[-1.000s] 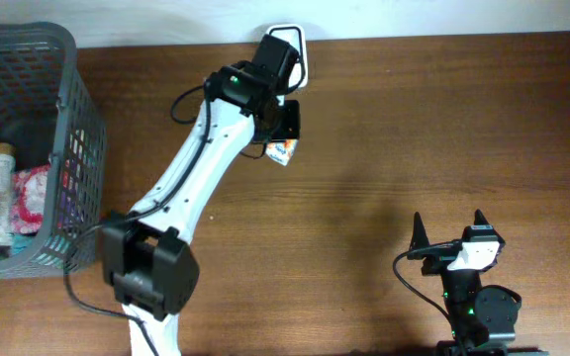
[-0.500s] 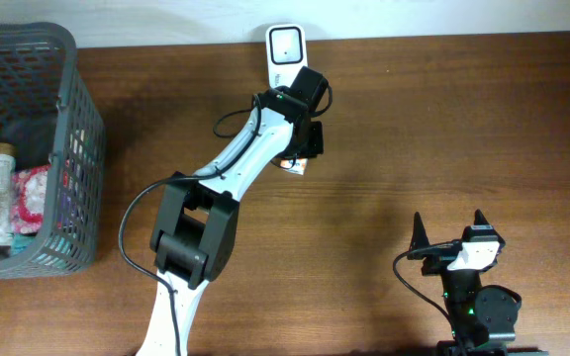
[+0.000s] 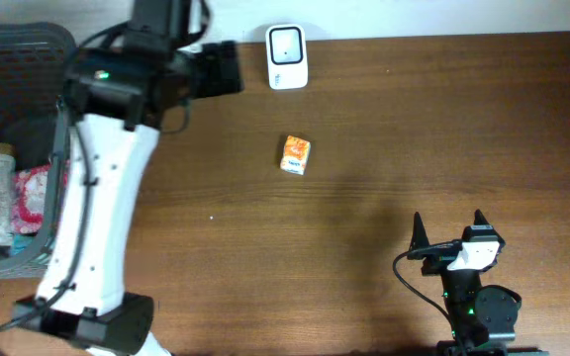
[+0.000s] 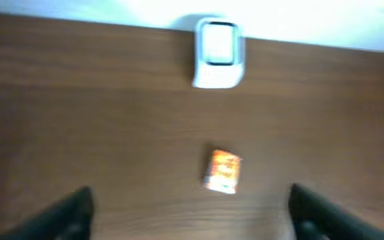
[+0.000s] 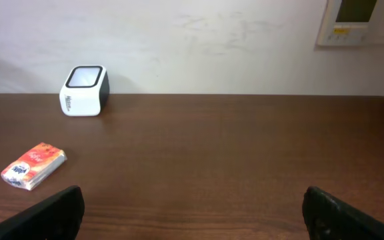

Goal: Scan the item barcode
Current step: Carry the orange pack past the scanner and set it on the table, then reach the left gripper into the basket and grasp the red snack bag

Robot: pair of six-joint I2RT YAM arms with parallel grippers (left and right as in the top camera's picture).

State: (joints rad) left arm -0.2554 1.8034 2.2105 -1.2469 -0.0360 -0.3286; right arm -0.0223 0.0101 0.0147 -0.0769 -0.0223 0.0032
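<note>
Since a second ago my left arm has swung away from the scanner [image 3: 287, 57] toward the basket [image 3: 8, 32], and the orange pack [image 3: 296, 155] it was holding there now lies loose on the counter [image 3: 433, 119]. My left gripper [image 4: 191, 210] is spread wide and empty, its fingers at either edge of the wrist view, pulled well back from the pack. The pack lies flat near the scanner's front, touching nothing else. My right gripper [image 3: 448, 222] is also fully spread and holds nothing, parked at the near edge, well apart from the pack.

I judge the pack light and soft, probably film-wrapped and a little slippery. I would take it gently across its narrow sides at mid-length, leaving the broad faces uncovered. I cannot tell which face carries the barcode.
</note>
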